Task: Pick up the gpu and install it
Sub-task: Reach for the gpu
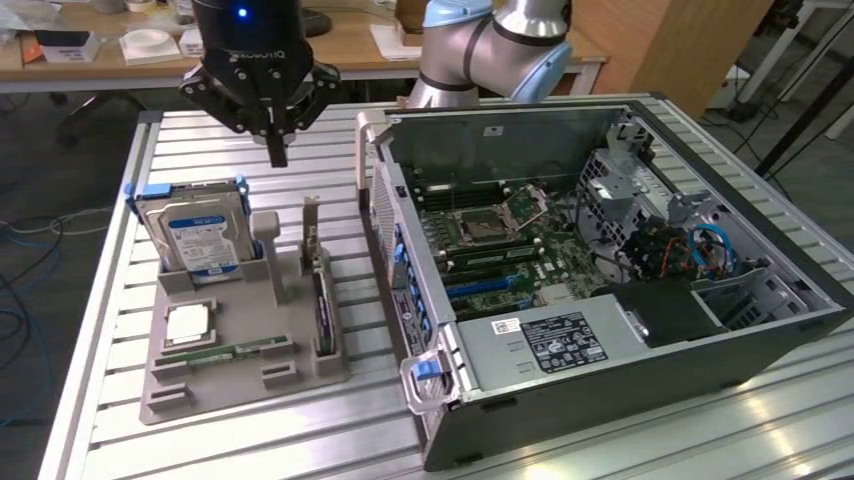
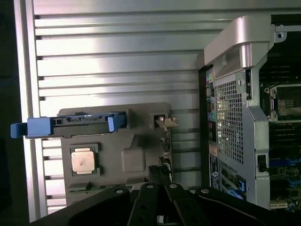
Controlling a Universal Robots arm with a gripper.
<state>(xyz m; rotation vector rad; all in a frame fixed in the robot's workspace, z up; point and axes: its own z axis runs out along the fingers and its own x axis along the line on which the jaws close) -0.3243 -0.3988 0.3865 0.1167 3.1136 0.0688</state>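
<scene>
Gpu untouched, standing on edge in its slot. We log by size: slatted table; open computer case on the exterior view's right; grey holder just beside it, carrying a hard drive and the card. The card's long axis runs alongside the case wall (thin edge up, silver bracket at the far end). Tool hangs above the table beyond the holder, fingers pressed together, gripping nothing. From it the card lies lower, nearer the camera, slightly toward the exterior view's right.
</scene>
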